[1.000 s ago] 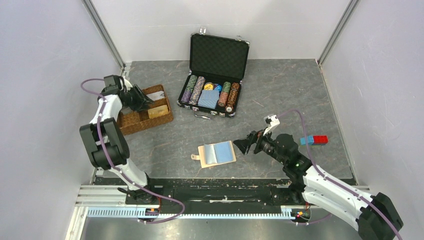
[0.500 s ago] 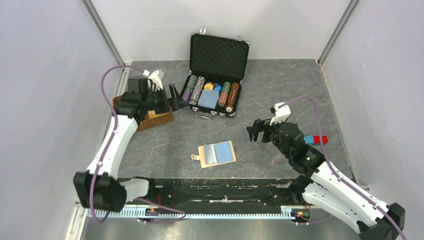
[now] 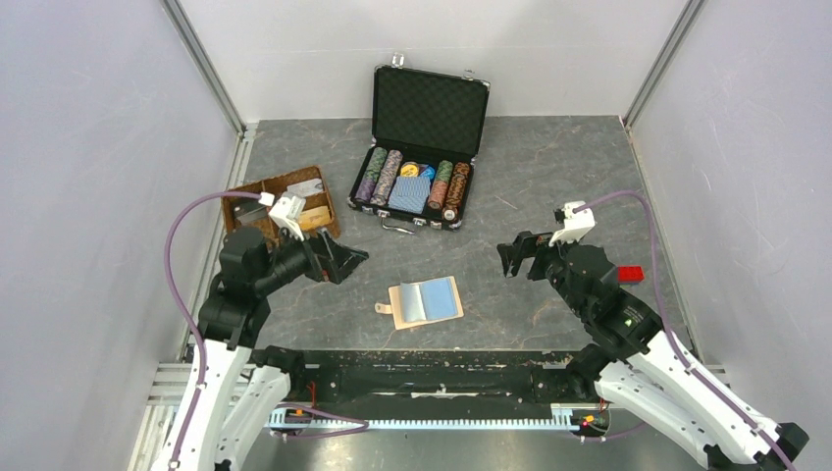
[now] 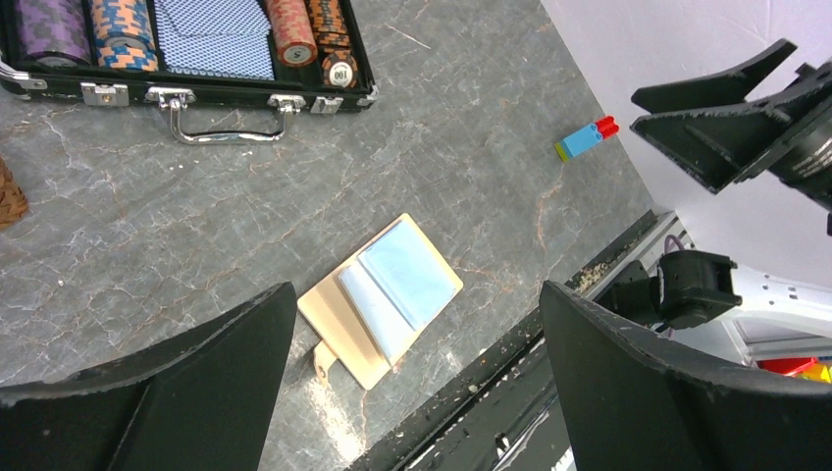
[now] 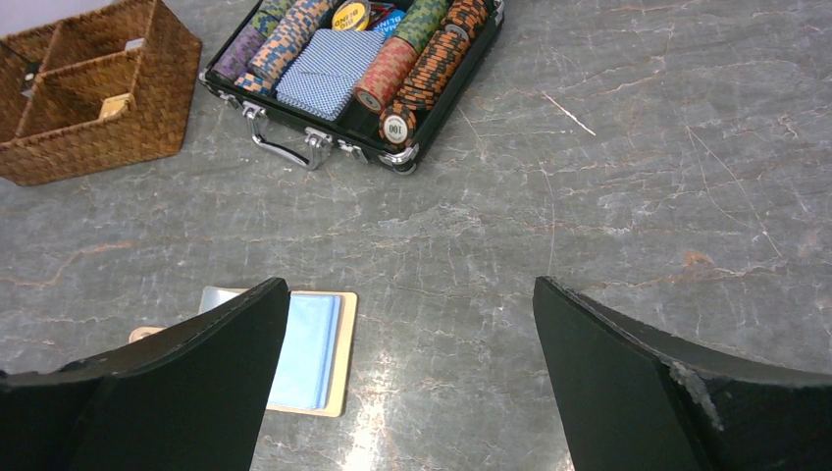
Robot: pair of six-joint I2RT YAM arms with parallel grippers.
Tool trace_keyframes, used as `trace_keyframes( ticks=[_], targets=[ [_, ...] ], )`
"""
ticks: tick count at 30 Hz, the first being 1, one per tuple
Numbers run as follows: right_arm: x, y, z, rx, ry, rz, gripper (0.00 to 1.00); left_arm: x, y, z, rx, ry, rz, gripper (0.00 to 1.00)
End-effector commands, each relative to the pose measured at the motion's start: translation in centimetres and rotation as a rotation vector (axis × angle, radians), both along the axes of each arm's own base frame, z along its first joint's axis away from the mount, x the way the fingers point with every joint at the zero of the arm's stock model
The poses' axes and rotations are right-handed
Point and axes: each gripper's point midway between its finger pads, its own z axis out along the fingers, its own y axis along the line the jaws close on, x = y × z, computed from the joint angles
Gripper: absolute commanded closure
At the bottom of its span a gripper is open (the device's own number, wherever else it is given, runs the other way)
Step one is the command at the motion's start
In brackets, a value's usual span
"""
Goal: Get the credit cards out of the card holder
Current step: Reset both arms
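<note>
The tan card holder (image 3: 425,302) lies open and flat on the grey table near the front edge, with its pale blue pockets (image 4: 407,275) facing up. No card stands out of it. A grey card (image 3: 306,186) and a tan card (image 3: 316,218) lie in the wicker tray (image 3: 275,182). My left gripper (image 3: 343,260) hangs open and empty to the left of the holder and above it. My right gripper (image 3: 518,257) hangs open and empty to the right. In the wrist views the holder (image 5: 312,348) shows below the left gripper (image 4: 414,289) and beside the right gripper (image 5: 409,285).
A black hard case (image 3: 412,186) stands open at the back with poker chips and a blue patterned deck (image 4: 214,39). A blue and red brick (image 4: 586,139) lies at the right. The table's front rail (image 3: 432,378) runs just below the holder.
My left arm has drawn back from the wicker tray towards the front, and its gripper has opened. My right arm has lifted and pulled back to the right, away from the holder.
</note>
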Motion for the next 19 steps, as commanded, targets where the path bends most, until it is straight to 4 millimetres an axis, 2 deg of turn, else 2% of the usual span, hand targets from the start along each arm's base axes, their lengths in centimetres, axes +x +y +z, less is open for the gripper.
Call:
trace_keyframes(
  ticks=[1, 7, 19],
  targets=[
    [-0.2, -0.1, 0.8, 0.055, -0.015, -0.016, 0.02, -0.6, 0.1, -1.0, -0.014, -0.016, 0.003, 0.0],
    [-0.3, 0.4, -0.3, 0.073, -0.003, 0.004, 0.02, -1.1, 0.4, -1.0, -0.01, -0.034, 0.017, 0.0],
    [-0.4, 0.4, 0.6, 0.096, -0.018, 0.005, 0.02, -1.0, 0.1, -1.3, -0.015, -0.017, -0.002, 0.0]
  ],
)
